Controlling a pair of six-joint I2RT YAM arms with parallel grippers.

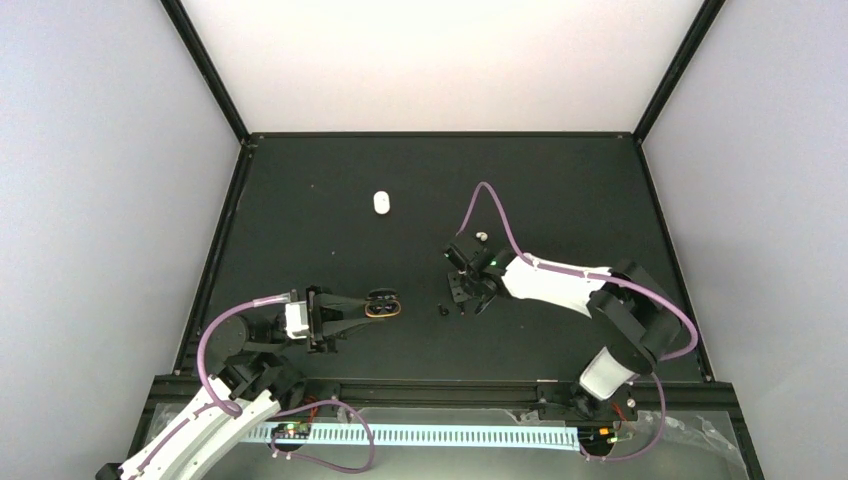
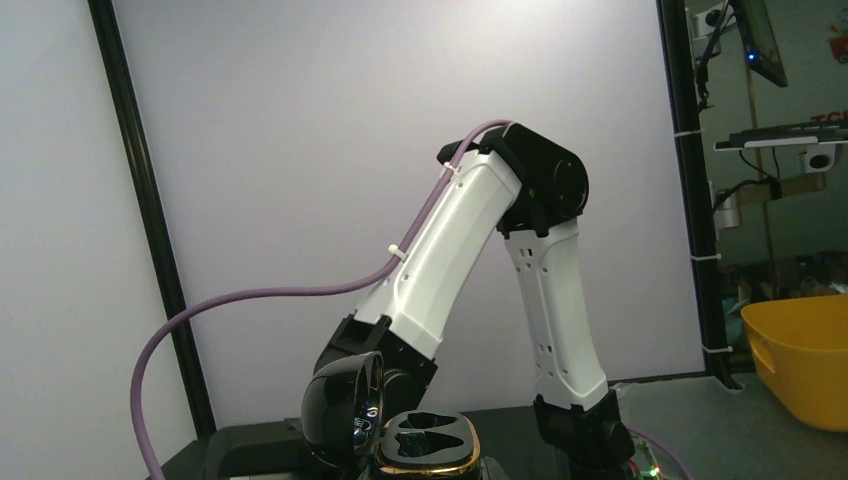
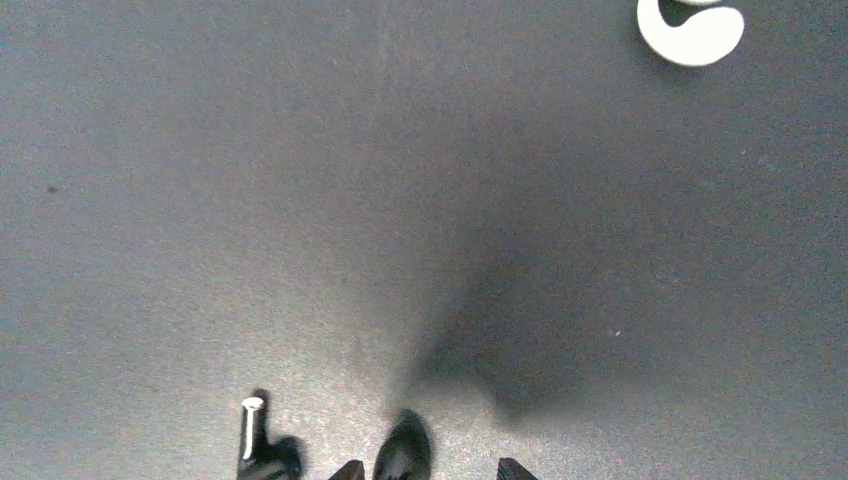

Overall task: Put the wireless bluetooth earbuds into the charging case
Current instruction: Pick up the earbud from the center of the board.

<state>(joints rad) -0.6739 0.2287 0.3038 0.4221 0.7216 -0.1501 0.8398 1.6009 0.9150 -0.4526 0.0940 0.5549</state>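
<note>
My left claw (image 1: 362, 307) is clenched on the black case (image 1: 385, 306). The lid (image 2: 340, 410) is flipped open and the two little holes (image 2: 425, 432) face up. They look empty to me. I cannot tell if the case sits on the table (image 1: 560, 180) or hangs just over it.

My right claw (image 3: 430, 467) is to the right of the case, near it but not touching. Its two tips stand apart. One black bud (image 3: 405, 450) lies on the table between them, closer to one tip than the other. Nothing squeezes it, so I think this claw is released and grasps nothing.

The second black bud (image 3: 255, 442) lies just beside my right claw, on the side toward the case. It has a thin stem with a pale end.

Here is what matters most. The bud between my tips seems to lie the long way down the gap, not across it. It is partly cut off at the edge of my wrist view, so I am not sure. If I am right, my tips would close on its thin sides, and that should be a good pinch.

My right claw is right over the buds, and my left claw is busy with the case. So I think the right claw should do the picking and then carry the bud left to the open case.

A white oval thing (image 1: 381, 203) lies well behind the case. I cannot tell what it is.
</note>
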